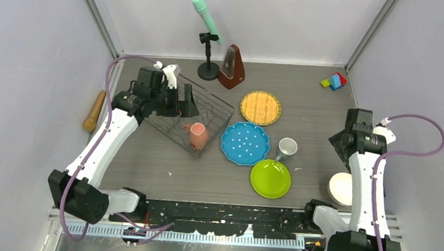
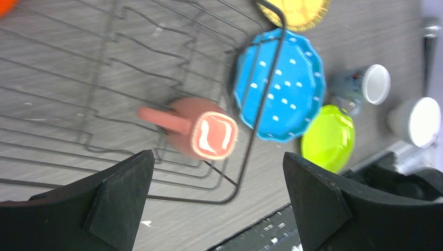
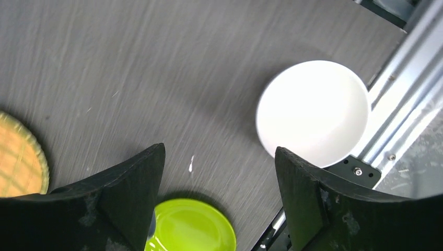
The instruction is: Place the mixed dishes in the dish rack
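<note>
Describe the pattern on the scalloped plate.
Blue plate with white dots; clearest in the left wrist view.

The table [image 1: 315, 108] is dark grey with a streaky wood grain. The dish rack [image 1: 215, 101] is dark wire, and the mug [image 1: 197, 135] in it is pinkish-tan. The scalloped plate [image 1: 245, 143] is bright blue with scattered white dots. The lime-green plate [image 1: 270, 178] is plain, and the yellow plate [image 1: 260, 107] has an orange woven criss-cross pattern. The small mug [image 1: 286, 148] is grey outside and white inside. The bowl [image 1: 340, 188] is plain white. The metronome [image 1: 232, 68] is reddish brown, and the microphone [image 1: 206, 18] is mint green on a black stand [image 1: 208, 70].
</note>
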